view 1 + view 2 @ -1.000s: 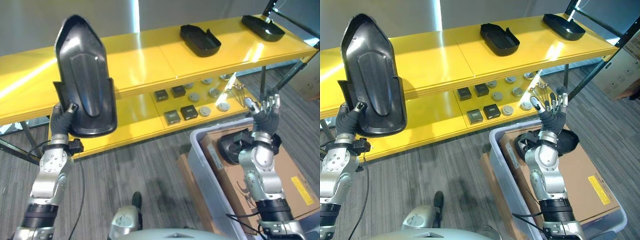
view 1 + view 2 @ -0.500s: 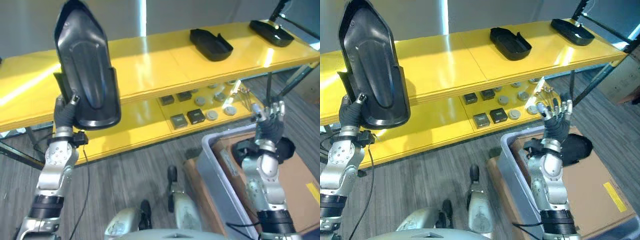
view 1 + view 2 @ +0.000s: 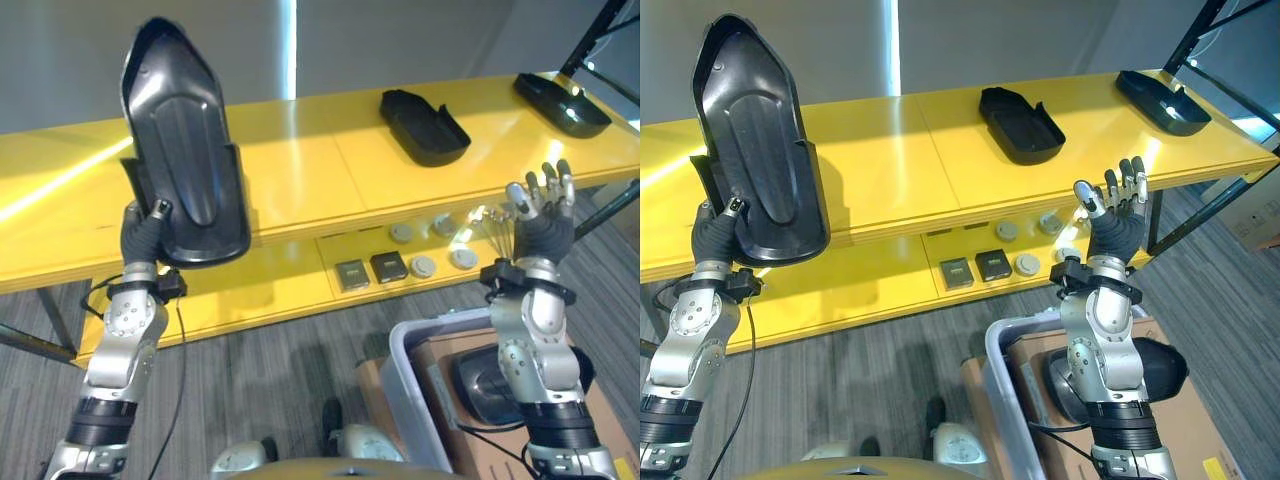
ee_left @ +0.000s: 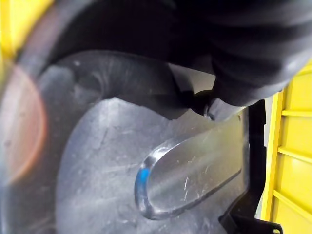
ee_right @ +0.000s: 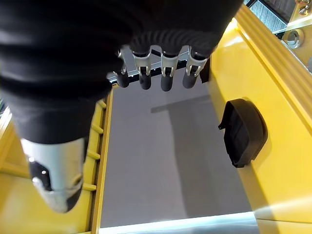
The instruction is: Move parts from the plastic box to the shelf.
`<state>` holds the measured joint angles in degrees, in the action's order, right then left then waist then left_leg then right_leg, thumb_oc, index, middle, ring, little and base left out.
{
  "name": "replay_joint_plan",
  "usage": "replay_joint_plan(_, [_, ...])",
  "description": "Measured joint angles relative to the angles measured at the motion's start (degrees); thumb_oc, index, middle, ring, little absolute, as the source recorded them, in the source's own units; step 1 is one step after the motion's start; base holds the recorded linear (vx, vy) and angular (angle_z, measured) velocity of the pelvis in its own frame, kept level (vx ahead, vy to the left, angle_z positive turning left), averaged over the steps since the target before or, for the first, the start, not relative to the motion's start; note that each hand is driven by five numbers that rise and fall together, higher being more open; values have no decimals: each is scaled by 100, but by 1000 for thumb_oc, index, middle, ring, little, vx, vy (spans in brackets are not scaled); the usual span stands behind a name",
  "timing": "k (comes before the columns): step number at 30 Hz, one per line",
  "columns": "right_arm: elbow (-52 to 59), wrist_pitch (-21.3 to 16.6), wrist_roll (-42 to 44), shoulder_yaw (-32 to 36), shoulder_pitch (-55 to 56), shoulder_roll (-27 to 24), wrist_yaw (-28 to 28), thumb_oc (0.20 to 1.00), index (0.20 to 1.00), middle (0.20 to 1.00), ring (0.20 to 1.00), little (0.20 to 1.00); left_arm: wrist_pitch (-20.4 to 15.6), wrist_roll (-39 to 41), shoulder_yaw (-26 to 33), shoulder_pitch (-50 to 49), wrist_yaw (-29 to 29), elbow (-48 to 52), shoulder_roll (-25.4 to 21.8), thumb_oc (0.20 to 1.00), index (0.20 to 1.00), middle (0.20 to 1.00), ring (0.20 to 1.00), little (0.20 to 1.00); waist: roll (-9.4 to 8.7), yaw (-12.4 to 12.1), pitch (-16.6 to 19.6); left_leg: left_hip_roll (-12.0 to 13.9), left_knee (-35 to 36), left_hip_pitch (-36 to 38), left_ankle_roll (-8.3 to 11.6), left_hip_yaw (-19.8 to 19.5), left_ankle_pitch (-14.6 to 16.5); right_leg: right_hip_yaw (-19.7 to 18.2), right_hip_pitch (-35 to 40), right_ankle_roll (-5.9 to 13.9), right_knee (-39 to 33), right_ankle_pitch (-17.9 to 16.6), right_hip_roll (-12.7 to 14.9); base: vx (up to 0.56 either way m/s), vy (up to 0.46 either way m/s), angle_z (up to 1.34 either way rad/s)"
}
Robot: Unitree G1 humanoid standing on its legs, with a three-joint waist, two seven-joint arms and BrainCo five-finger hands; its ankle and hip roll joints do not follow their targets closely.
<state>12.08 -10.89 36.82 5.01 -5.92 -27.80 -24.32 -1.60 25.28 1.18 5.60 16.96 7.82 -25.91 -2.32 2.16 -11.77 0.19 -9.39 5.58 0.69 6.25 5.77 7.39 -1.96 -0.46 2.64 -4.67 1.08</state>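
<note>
Bright and even overall, lit from above and from a white vertical strip in the grey wall behind. Mirrored as a pale streak down the glossy yellow shelf, with a second long glare band slanting across its left end. Soft sheen along the rim and raised centre of the held black part; white hotspot on the far part at the right end. Light shade under the top board, dimming the lower shelf. Washed by a round reddish flare at one edge in the left wrist view, with a gleam on the part's oval bulge. Burnt out to a white band across the grey wall in the right wrist view.
</note>
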Motion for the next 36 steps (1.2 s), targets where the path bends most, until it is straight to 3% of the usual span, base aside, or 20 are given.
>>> replay_joint_plan(1, [-10, 4, 0, 1, 4, -3, 4, 1000, 1000, 1000, 1000, 1000, 0, 13, 7, -7, -1, 14, -2, 200, 200, 200, 200, 200, 2, 24, 1, 43, -91, -47, 47, 2, 4, 19, 1, -40, 14, 67, -41, 93, -129, 6])
replay_joint_plan(4, [-45, 72, 3, 23, 126, 4, 34, 1000, 1000, 1000, 1000, 1000, 30, 92, 56, -64, 7, 19, 70, 200, 200, 200, 200, 200, -48, 9, -6, 178, -1389, -578, 140, 44, 50, -11, 106, -157, 31, 230, -100, 77, -122, -3])
replay_joint_plan(6, [-248, 86, 2, 83, 184, 8, 46, 1000, 1000, 1000, 1000, 1000, 39, 174, 116, -31, 47, 15, 122, 200, 200, 200, 200, 200, -57, 27, -14, 365, -2606, -1204, 384, 39, -169, -12, 197, -255, 8, 355, -147, 110, 12, -2])
replay_joint_plan(7, [-258, 82, 0, 113, 234, 22, 44, 1000, 1000, 1000, 1000, 1000, 38, 213, 101, -13, 113, -11, 128, 200, 200, 200, 200, 200, -58, 73, -5, 435, -2699, -1378, 293, 96, -16, 32, 202, -234, -30, 348, -144, 136, 169, 14])
replay_joint_plan(9, [-437, 79, -7, 96, 239, 31, 41, 1000, 1000, 1000, 1000, 1000, 41, 240, 78, 111, 191, -180, 125, 200, 200, 200, 200, 200, 4, 229, 5, 665, -1686, -1421, 317, 232, 69, 208, 175, -221, -49, 347, -148, 87, 164, 22])
replay_joint_plan(11, [-537, 104, -6, 83, 248, 26, 30, 1000, 1000, 1000, 1000, 1000, 48, 275, -5, 214, 237, -332, 125, 200, 200, 200, 200, 200, 14, 301, -1, 771, -629, -1215, 406, 321, -87, 249, 179, -201, -71, 333, -142, 113, 190, 15])
replay_joint_plan(12, [-569, 107, -17, 84, 261, 11, 5, 1000, 1000, 1000, 1000, 1000, 48, 279, -119, 274, 282, -475, 126, 200, 200, 200, 200, 200, 45, 361, -8, 920, -22, -1082, 480, 366, -337, 287, 218, -162, -74, 315, -140, 155, 247, 13])
replay_joint_plan(14, [-582, 116, -14, 88, 309, -16, -1, 1000, 1000, 1000, 1000, 1000, 65, 278, -248, 338, 331, -614, 134, 200, 200, 200, 200, 200, 101, 465, -29, 1081, 183, -939, 467, 482, -525, 345, 277, -159, -88, 326, -139, 126, 190, 9])
replay_joint_plan(18, [-608, 187, -9, 184, 534, -51, 45, 1000, 1000, 1000, 1000, 1000, 237, 260, -361, 343, 428, -749, 215, 200, 200, 200, 200, 200, 430, 539, -106, 972, 983, -200, 408, 479, -665, 258, 402, -32, -132, 266, -142, 103, 123, -7])
replay_joint_plan(19, [-626, 215, -10, 202, 599, -93, 47, 1000, 1000, 1000, 1000, 1000, 268, 260, -367, 355, 428, -816, 282, 200, 200, 200, 200, 200, 572, 588, -114, 931, 1077, -49, 418, 478, -800, 274, 398, 42, -125, 265, -165, 103, 83, 3])
replay_joint_plan(20, [-639, 265, -8, 186, 646, -90, 49, 1000, 1000, 1000, 1000, 1000, 288, 259, -375, 405, 431, -933, 298, 200, 200, 200, 200, 200, 579, 590, -141, 867, 1137, -1, 493, 481, -1032, 246, 389, 117, -115, 254, -101, 149, 99, -3])
replay_joint_plan(21, [-644, 318, -9, 166, 733, -88, 111, 1000, 1000, 1000, 1000, 1000, 319, 255, -422, 493, 488, -1217, 298, 200, 200, 200, 200, 200, 535, 608, -161, 689, 1185, 34, 444, 513, -1026, 171, 400, 264, -162, 209, 53, 142, 89, -6])
replay_joint_plan(25, [-681, 389, -9, -7, 746, -83, 286, 1000, 1000, 1000, 1000, 1000, 428, 176, -466, 685, 853, -1948, 296, 200, 200, 200, 200, 200, 457, 637, -182, 395, 1255, 66, 298, 660, -983, 92, 422, 480, -313, 92, 314, 103, 48, -7])
replay_joint_plan(27, [-829, 505, -7, -50, 703, -85, 394, 1000, 1000, 1000, 1000, 1000, 442, 39, -579, 1050, 1137, -2767, 287, 200, 200, 200, 200, 200, 412, 646, -182, 298, 1249, 64, 239, 690, -960, 59, 423, 531, -344, 15, 408, 65, 40, -4])
replay_joint_plan(30, [-891, 630, -7, -51, 606, -111, 437, 1000, 1000, 1000, 1000, 1000, 424, 24, -590, 1263, 1494, -3112, 292, 200, 200, 200, 200, 200, 383, 706, -204, 268, 1237, 41, 232, 773, -955, -59, 342, 535, -351, -20, 428, -108, 73, -9])
replay_joint_plan(32, [-1127, 670, -1, -190, 226, -353, 460, 1000, 1000, 1000, 1000, 1000, 263, -76, -646, 1754, 1674, -3595, 223, 200, 200, 200, 200, 200, 389, 733, -248, 273, 980, -366, 182, 801, -915, -105, -47, 582, -169, 15, 461, -263, 64, -8])
replay_joint_plan(34, [-1286, 726, 0, -270, -283, -488, 511, 1000, 1000, 1000, 1000, 1000, 196, -71, -667, 2589, 1792, -3898, -19, 200, 200, 200, 200, 200, 350, 791, -462, 280, 791, -840, 177, 812, -937, -179, -498, 587, -12, -88, 470, -199, 27, -11])
replay_joint_plan(36, [-1339, 735, 1, -340, -762, -496, 508, 1000, 1000, 1000, 1000, 1000, 85, -61, -752, 3645, 1938, -4177, -256, 200, 200, 200, 200, 200, 214, 947, -950, 329, 422, -1360, 136, 850, -930, -231, -972, 560, 132, -138, 493, -176, 18, -14])
